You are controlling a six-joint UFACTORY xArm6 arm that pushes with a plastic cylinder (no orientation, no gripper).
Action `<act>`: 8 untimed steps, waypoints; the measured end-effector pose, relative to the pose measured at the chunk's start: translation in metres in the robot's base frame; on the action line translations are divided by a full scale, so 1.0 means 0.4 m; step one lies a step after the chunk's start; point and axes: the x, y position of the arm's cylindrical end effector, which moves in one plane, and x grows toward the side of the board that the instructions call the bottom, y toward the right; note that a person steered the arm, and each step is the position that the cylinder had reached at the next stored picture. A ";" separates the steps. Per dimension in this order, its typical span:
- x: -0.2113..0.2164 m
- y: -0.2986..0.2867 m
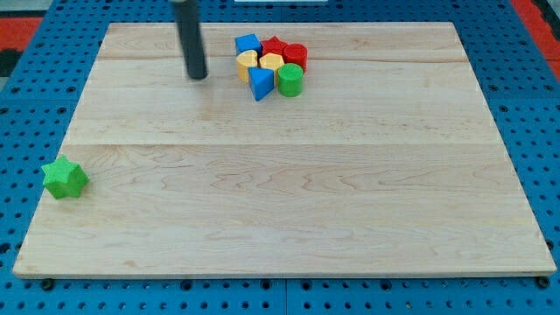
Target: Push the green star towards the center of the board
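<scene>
The green star (65, 178) lies near the board's left edge, in the lower half of the view. My tip (198, 76) rests on the wooden board (289, 201) near its top, left of centre. The tip is far from the star, up and to its right. A tight cluster of blocks sits just right of the tip: a blue cube (248, 45), a red star (274, 46), a red block (296, 55), two yellow blocks (248, 62) (272, 63), a blue triangle (260, 83) and a green cylinder (290, 80).
The board lies on a blue pegboard table (35, 96) that surrounds it on all sides. A red strip (534, 13) shows at the view's top right corner.
</scene>
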 end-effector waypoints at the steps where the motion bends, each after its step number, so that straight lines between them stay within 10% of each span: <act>1: 0.189 -0.233; 2: 0.224 -0.389; 6: 0.592 -0.242; 8: 0.419 -0.190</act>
